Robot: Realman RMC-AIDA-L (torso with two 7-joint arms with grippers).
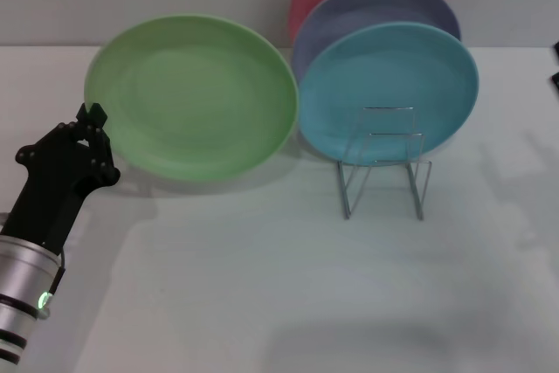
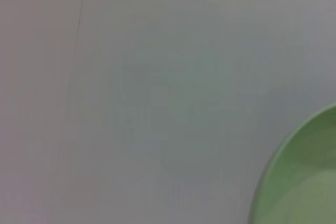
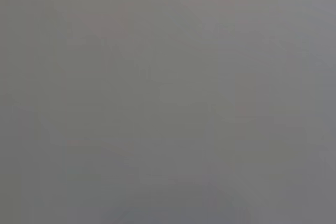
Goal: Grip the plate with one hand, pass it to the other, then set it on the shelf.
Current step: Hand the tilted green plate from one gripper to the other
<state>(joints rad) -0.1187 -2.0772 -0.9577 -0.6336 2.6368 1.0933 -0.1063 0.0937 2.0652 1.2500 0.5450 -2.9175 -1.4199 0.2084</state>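
The left gripper [image 1: 92,117] pinched the green plate [image 1: 192,96] at its rim; handover and racking on the shelf [image 1: 384,163] remained, right gripper barely in view

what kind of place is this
Probably a robot test bench staged as a dish-stacking station, not a real kitchen. A bare white table against a plain wall holds only a green plate, three more plates standing at a wire rack, and the left gripper at the green plate's edge.
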